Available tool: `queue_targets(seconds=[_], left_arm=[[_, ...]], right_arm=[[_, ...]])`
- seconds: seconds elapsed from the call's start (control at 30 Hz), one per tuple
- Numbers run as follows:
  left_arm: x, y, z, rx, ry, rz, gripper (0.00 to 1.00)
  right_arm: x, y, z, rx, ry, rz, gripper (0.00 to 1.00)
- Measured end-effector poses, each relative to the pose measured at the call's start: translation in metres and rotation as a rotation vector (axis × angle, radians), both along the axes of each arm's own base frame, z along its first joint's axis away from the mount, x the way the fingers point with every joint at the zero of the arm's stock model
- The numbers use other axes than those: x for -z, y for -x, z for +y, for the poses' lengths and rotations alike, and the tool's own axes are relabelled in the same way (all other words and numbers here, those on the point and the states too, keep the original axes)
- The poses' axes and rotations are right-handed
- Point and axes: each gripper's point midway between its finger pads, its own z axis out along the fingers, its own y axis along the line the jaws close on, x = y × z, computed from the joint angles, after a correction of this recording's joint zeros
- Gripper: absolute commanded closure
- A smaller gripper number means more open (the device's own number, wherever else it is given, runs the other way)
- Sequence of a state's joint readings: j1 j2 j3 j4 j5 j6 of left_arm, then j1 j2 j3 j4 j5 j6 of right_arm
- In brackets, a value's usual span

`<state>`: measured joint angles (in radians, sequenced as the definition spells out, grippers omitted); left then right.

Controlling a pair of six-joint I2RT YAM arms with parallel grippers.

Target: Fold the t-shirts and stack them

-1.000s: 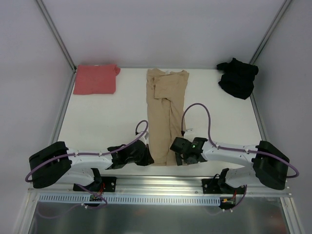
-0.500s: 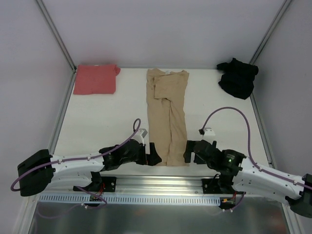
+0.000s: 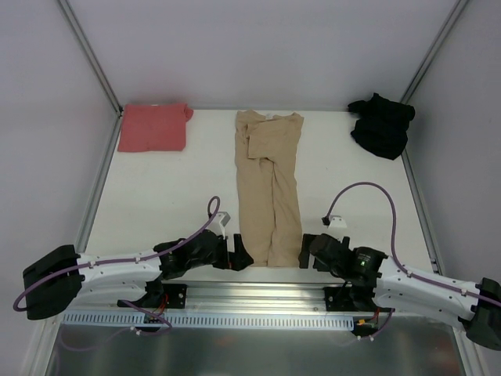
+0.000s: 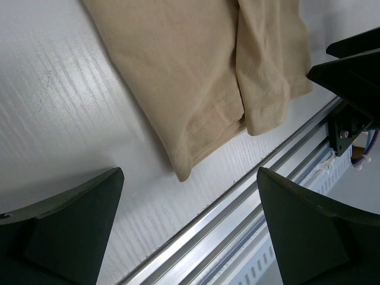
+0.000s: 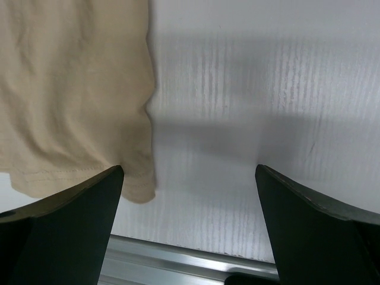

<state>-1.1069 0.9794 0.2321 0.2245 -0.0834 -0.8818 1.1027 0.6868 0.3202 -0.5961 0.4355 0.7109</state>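
Tan t-shirt (image 3: pixel 268 188), folded to a narrow strip, lies down the worktop's (image 3: pixel 172 196) middle, hem at the near edge. Left gripper (image 3: pixel 240 254) and right gripper (image 3: pixel 307 252) flank that hem, jaws apart, empty (presumably poised for its corners). Salmon t-shirt (image 3: pixel 153 127) far-left corner; black t-shirt (image 3: pixel 382 125) far-right.

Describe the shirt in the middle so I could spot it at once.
On the white table, look down the centre: the tan-beige t-shirt lies as a long narrow strip from far edge to near edge. The salmon-red shirt sits folded in the far left corner, the black shirt bunched far right; only this one is stretched out.
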Motion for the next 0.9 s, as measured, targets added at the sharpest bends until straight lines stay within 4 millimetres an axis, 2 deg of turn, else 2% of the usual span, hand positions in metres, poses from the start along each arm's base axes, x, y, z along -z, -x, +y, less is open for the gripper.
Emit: queue_targets(seconds=[0.27, 0.4, 0.43, 0.53, 0.57, 0.67, 0.7, 0.73, 0.8, 0.83, 0.9], left_arm=[[-0.001, -0.004, -0.008, 0.000, 0.024, -0.011, 0.01], [0.000, -0.006, -0.011, 0.000, 0.032, -0.015, 0.01], [-0.001, -0.006, -0.012, -0.001, 0.034, -0.015, 0.01], [0.000, -0.007, -0.014, -0.003, 0.041, -0.015, 0.05], [-0.001, -0.007, -0.015, -0.005, 0.045, -0.015, 0.08], [0.002, -0.008, -0.018, -0.011, 0.050, -0.007, 0.25], [0.003, -0.009, -0.020, -0.011, 0.052, -0.005, 0.33], [0.006, -0.009, -0.020, -0.010, 0.047, 0.000, 0.53], [0.011, -0.008, -0.020, -0.012, 0.038, 0.016, 0.79], [0.015, -0.006, -0.019, -0.007, 0.023, 0.023, 1.00], [0.023, -0.004, -0.017, 0.001, -0.004, 0.037, 1.00]], right_arm=[[-0.005, -0.012, 0.025, 0.021, -0.113, -0.043, 0.01], [-0.007, -0.017, 0.040, 0.024, -0.178, -0.052, 0.06], [-0.008, -0.017, 0.044, 0.023, -0.193, -0.052, 0.08], [-0.007, -0.016, 0.051, 0.023, -0.231, -0.040, 0.33], [-0.005, -0.014, 0.052, 0.021, -0.240, -0.029, 0.45], [-0.001, -0.008, 0.055, 0.023, -0.262, 0.001, 0.62], [0.001, -0.006, 0.055, 0.021, -0.264, 0.011, 0.65], [0.002, -0.005, 0.055, 0.025, -0.268, 0.017, 0.67], [0.003, -0.003, 0.056, 0.026, -0.273, 0.028, 0.72], [0.004, -0.003, 0.056, 0.029, -0.274, 0.031, 0.73], [0.004, -0.002, 0.056, 0.030, -0.276, 0.038, 0.74]])
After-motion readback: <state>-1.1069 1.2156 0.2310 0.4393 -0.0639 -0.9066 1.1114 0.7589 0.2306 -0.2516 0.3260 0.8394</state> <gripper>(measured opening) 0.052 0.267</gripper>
